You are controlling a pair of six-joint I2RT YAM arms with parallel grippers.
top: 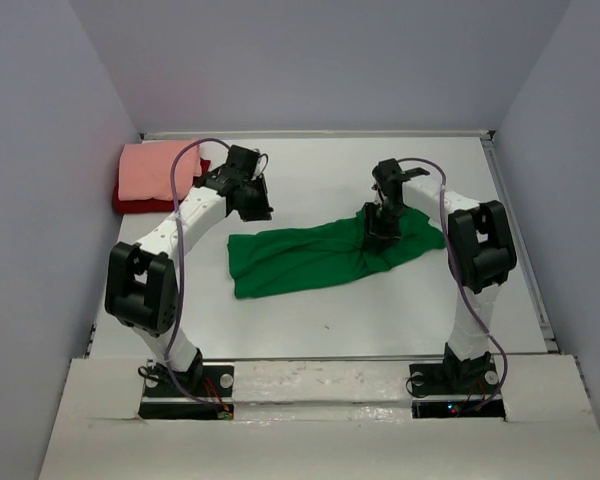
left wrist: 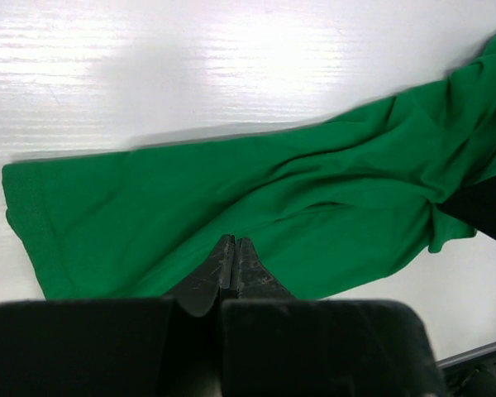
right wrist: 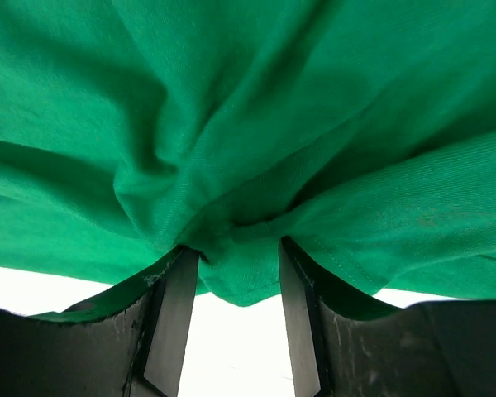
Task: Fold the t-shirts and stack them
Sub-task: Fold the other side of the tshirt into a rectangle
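The bright green t-shirt (top: 310, 262) lies crumpled and stretched out across the middle of the table. My right gripper (top: 378, 232) points down into its right part. In the right wrist view its two fingers (right wrist: 175, 314) stand apart with a bunched fold of green cloth (right wrist: 248, 124) between the tips (right wrist: 236, 248). My left gripper (top: 252, 200) hangs above the table just in from the shirt's left end, shut and empty (left wrist: 234, 241), over the green cloth (left wrist: 273, 198). A folded salmon-pink t-shirt (top: 155, 170) rests on a dark red one (top: 130, 203) at the back left.
Grey walls close in the white table (top: 400, 310) on three sides. A raised rail (top: 520, 240) runs along the right edge. The pink and red stack sits close to the left wall.
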